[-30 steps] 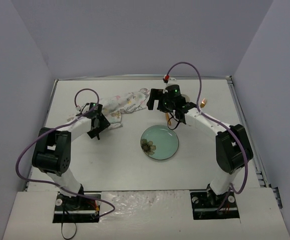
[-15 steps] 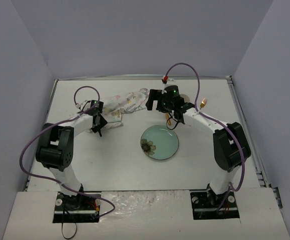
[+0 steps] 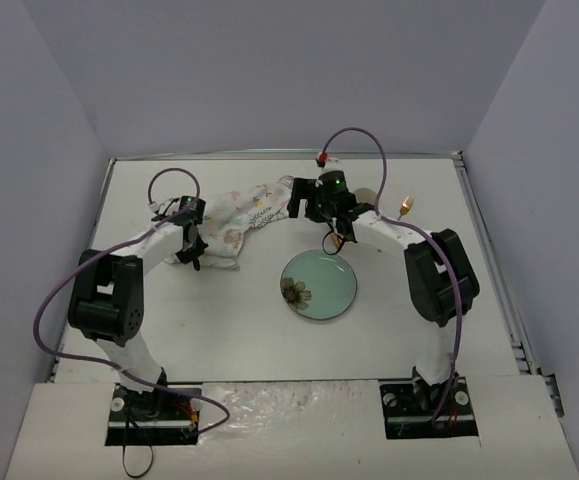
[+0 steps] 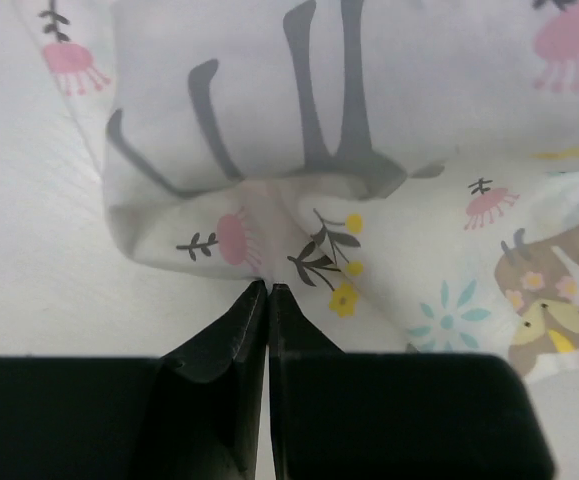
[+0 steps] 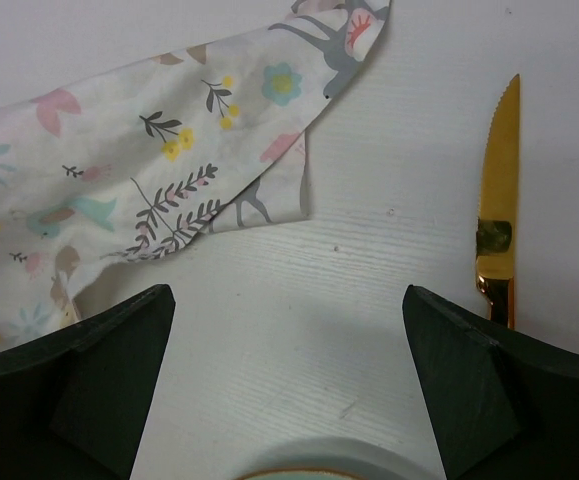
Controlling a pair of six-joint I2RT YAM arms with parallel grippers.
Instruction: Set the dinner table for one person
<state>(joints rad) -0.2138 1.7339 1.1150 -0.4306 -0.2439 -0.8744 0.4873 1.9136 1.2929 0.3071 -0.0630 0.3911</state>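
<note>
The dinner table is a plain white top. On it, at the back left, a crumpled placemat printed with animals and leaves lies bunched up. My left gripper sits at its near left edge. In the left wrist view that gripper is shut, its tips pinching a puckered fold of the placemat. My right gripper hovers by the cloth's right corner. Its jaws stand wide open over bare table, with nothing between them. A pale green plate with a flower motif lies in the middle.
A gold serrated knife lies on the table right of the open right jaws. The plate's rim shows just below them. Another gold utensil rests at the back right. Grey walls close in the table on three sides.
The left jaws have closed onto the placemat's edge, and that gripper has shifted slightly left. The right gripper has moved left, closer to the cloth's right corner.
</note>
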